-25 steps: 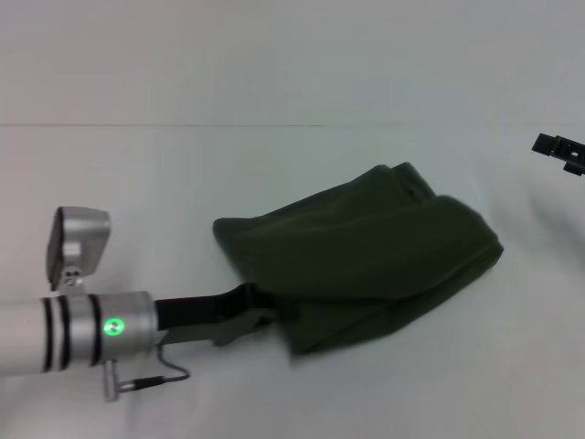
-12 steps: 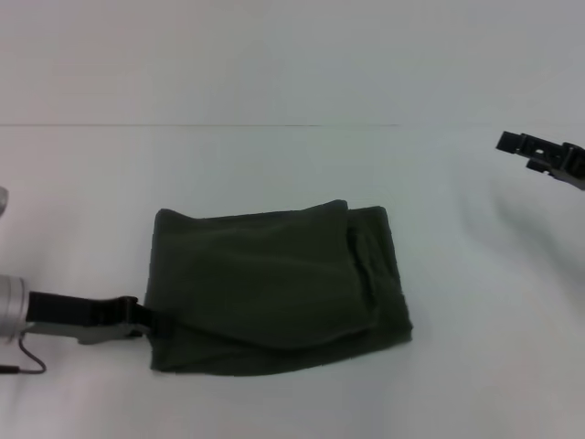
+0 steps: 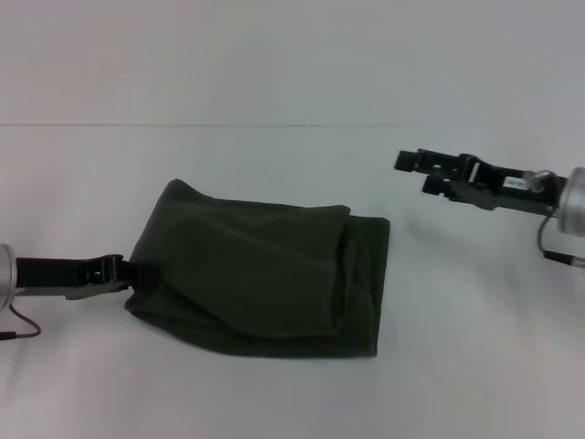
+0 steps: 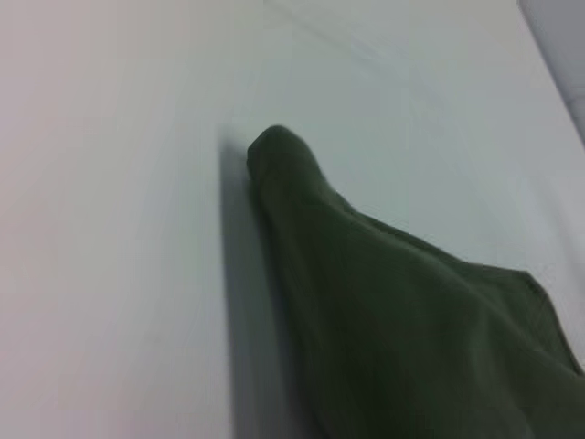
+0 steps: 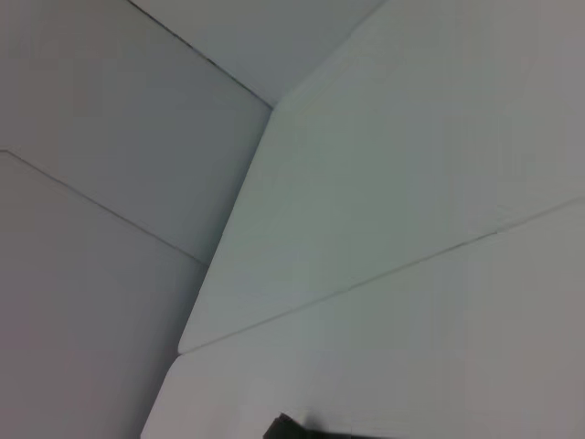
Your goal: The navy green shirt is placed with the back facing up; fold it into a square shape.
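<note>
Left gripper (image 3: 126, 272): pinching the left edge of the navy green shirt (image 3: 260, 279), now dragged leftward into a compact folded packet mid-table (image 3: 292, 91), nearly square; right gripper (image 3: 416, 169): advanced inward over the table's right side, jaws fully open, empty.

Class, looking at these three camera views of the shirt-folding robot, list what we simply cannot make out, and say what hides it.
- Left gripper: head view, fingertips meet the navy green shirt; grip unclear.
- Shirt's front: faces the table.
- Shirt's far part: cut off by the left wrist view's edge.
- Right gripper: right wrist view shows only a dark sliver.
</note>
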Robot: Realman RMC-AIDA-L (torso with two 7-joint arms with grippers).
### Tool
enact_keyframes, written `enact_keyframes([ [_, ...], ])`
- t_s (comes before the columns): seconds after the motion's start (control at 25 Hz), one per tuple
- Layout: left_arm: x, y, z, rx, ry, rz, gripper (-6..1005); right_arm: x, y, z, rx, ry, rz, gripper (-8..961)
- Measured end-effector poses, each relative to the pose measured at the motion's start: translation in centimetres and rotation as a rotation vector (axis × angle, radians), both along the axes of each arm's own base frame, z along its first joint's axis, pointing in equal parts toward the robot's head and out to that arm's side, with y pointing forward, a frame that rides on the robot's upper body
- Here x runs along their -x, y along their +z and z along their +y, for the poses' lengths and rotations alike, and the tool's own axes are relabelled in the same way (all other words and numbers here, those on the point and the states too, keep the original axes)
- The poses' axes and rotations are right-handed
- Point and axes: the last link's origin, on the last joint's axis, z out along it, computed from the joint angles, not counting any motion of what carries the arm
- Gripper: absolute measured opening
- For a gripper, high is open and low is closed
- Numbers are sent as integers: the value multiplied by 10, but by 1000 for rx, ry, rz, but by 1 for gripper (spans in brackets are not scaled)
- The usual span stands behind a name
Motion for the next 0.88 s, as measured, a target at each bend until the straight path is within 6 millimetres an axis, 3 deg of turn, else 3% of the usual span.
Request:
enact_keyframes([
  [0.36,8,0,-16,-21,-7,-3,135,18,-38,9,29,-66,3,922],
  [0.68,16,31,-27,-79,-55,11,473,19,-45,9,31,-98,3,911],
  [0.88,8,46,-31,-149,-175,-59,727,23,-48,13,37,-121,10,904],
])
